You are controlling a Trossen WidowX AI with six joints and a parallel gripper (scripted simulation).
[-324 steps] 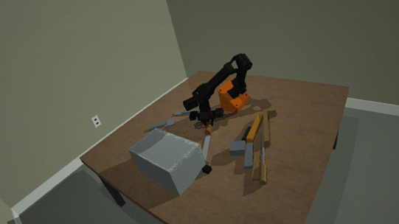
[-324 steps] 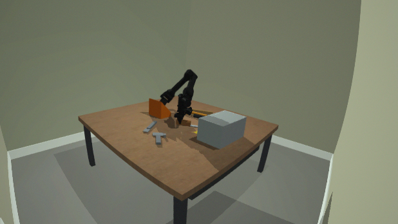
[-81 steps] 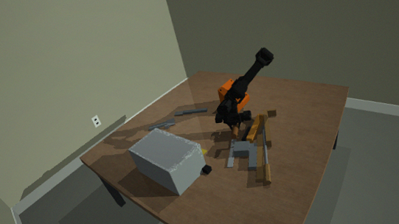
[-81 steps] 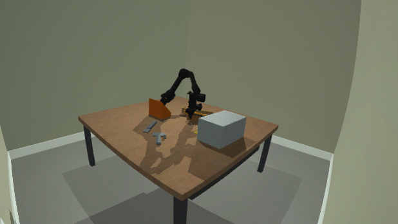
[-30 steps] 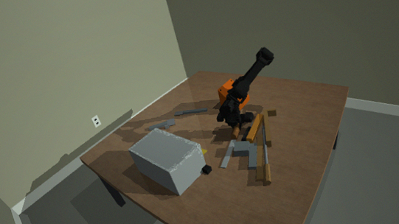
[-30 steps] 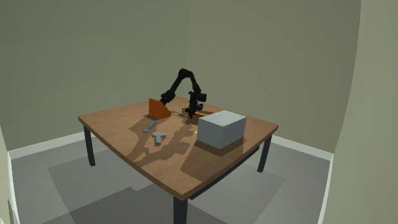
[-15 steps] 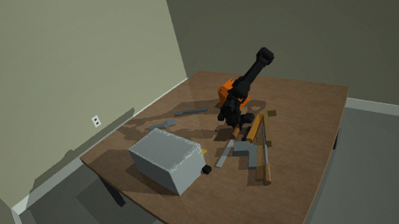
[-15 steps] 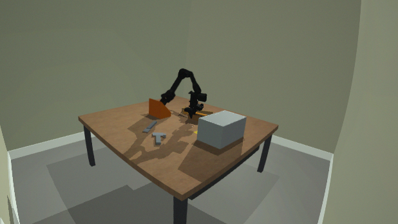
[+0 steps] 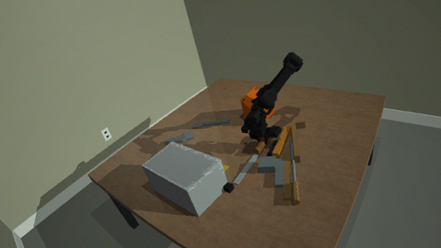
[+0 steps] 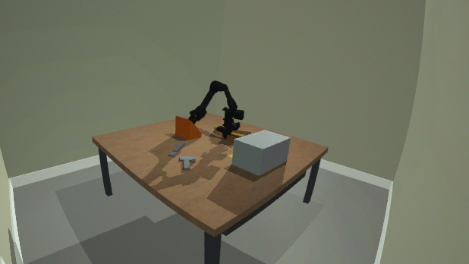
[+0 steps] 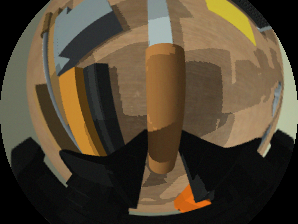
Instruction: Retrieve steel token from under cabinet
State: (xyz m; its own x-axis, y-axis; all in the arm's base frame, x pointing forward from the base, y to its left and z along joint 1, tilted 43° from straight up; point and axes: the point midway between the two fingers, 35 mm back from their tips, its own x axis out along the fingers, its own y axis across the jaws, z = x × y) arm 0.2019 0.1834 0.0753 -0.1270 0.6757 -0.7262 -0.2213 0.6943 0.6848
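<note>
My gripper (image 9: 260, 140) (image 10: 225, 137) (image 11: 161, 132) is shut on the brown wooden handle (image 9: 260, 146) (image 11: 165, 95) of a tool with a long flat grey blade (image 9: 246, 169) (image 11: 160, 29). The blade reaches away from the hand, beside the cabinet's front side; whether it touches the table is unclear. The grey cabinet (image 9: 189, 168) (image 10: 261, 153) stands on the table. A piece of yellow marking (image 9: 226, 168) (image 10: 230, 155) (image 11: 234, 21) shows on the table beside the cabinet; the rest is hidden in the top and exterior views. The steel token cannot be made out in any view.
A yellow-brown wooden frame saw (image 9: 281, 141) (image 11: 74, 107) and a grey angled block (image 9: 267, 164) (image 11: 89, 22) lie close beside the held tool. A small black block (image 9: 229, 187) is at the cabinet's corner. A grey T-shaped piece (image 10: 186, 162) and a grey bar (image 9: 213, 123) (image 10: 177, 149) lie farther off.
</note>
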